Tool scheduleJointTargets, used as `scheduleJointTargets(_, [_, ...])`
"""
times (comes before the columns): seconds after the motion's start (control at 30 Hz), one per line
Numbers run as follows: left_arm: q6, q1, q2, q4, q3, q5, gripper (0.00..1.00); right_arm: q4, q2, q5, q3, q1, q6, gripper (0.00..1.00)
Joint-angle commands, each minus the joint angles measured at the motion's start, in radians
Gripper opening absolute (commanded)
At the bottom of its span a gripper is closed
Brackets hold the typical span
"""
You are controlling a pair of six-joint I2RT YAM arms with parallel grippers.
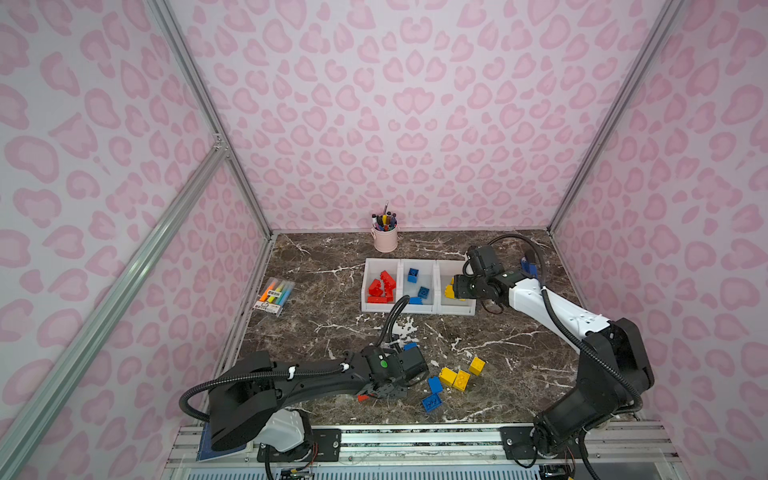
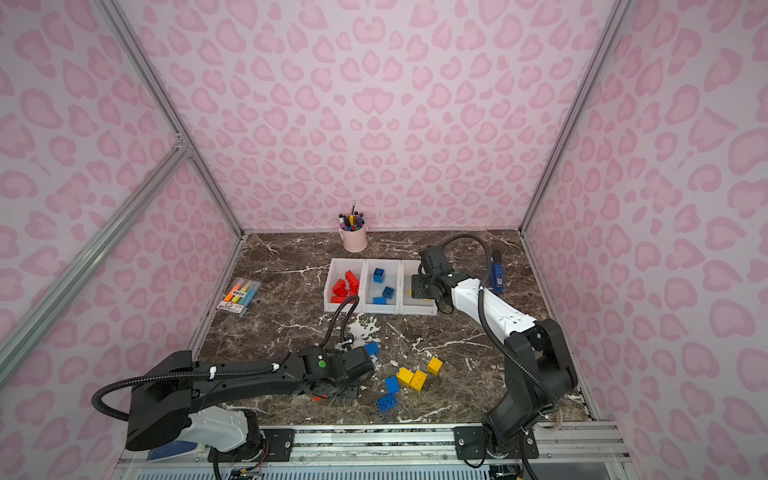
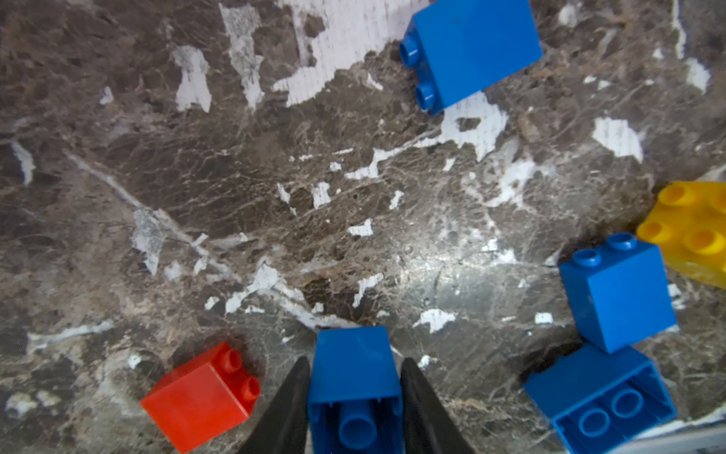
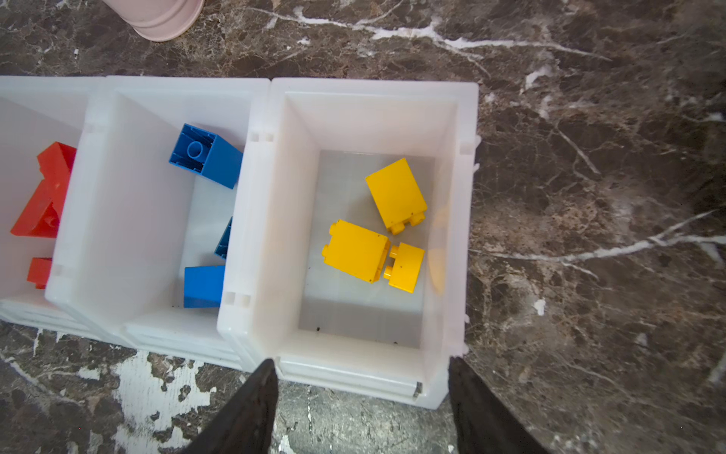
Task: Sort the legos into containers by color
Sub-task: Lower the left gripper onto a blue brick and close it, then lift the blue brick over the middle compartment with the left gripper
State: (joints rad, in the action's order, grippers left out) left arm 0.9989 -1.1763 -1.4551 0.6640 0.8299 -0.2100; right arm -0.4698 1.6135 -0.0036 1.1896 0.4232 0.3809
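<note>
- White bins (image 1: 417, 309) mid-table in both top views, one colour each: red, blue, yellow. Loose bricks (image 1: 455, 377) lie on the table (image 1: 519, 332) in front of them: yellows, blues, one red.
- Left wrist: left pincer (image 3: 355, 359) narrow, clamped on a blue brick (image 3: 353, 377) by its two smooth side walls, hollow underside facing the camera. Can't tell if it's off the table. Red brick (image 3: 200, 397) just beside, not touching.
- Handling, my read: rigid, light, slick plastic. Flat walls are the right hold; studs would slip.
- Right wrist: right pincer (image 4: 360, 361) wide, empty, over the yellow bin's (image 4: 467, 177) front lip. Three yellow bricks (image 4: 355, 249) inside. The held brick belongs in the blue bin (image 4: 118, 204) next door.
</note>
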Motion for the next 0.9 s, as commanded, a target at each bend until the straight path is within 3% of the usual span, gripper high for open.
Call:
scheduleJointTargets(0.0, [-0.007,0.000,-0.007,0.013,0.015,0.000,0.38,0.002,-0.002,0.000,-0.009,0.000,-0.005,0.69])
scheduleJointTargets(0.17, [-0.019,-0.002,-0.005,0.011,0.018,-0.002,0.30,0.002,-0.007,0.000,-0.017,0.000,0.004,0.69])
scheduleJointTargets(0.4, [-0.105,0.026,0.018,0.058,0.090,-0.096,0.29,-0.013,-0.029,0.006,-0.014,0.000,0.006,0.69])
scheduleJointTargets(0.67, [-0.400,0.296,0.007,0.019,0.249,-0.128,0.29,-0.034,-0.070,0.013,-0.015,0.006,0.016,0.68])
scheduleJointTargets(0.87, [-0.578,0.484,-0.135,-0.031,0.454,-0.103,0.30,-0.052,-0.104,0.031,-0.029,0.034,0.024,0.68])
